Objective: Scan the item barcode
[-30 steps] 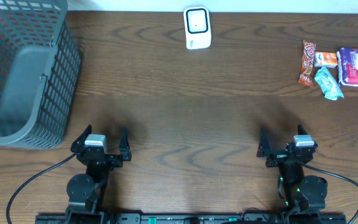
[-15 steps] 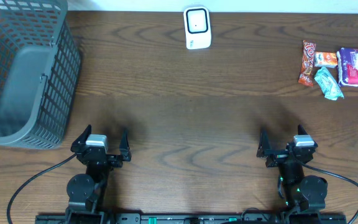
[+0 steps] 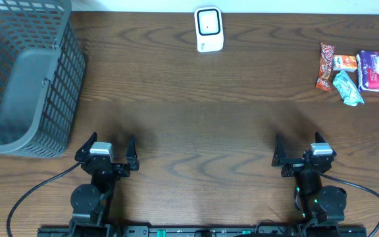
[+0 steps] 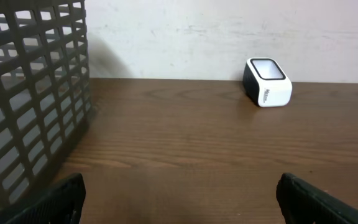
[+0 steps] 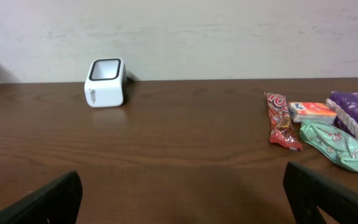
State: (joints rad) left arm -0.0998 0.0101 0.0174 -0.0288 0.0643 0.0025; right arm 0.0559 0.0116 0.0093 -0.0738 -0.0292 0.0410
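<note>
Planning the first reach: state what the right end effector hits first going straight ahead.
Mostly bare table; its centre passes left of the red snack wrapper, though the outer finger may clip it. Depth unclear.

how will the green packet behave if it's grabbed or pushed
The green packet looks like crinkled film, so it will probably flex when gripped. Its glossy surface may slip. It lies flat, so it should slide, not roll.
</note>
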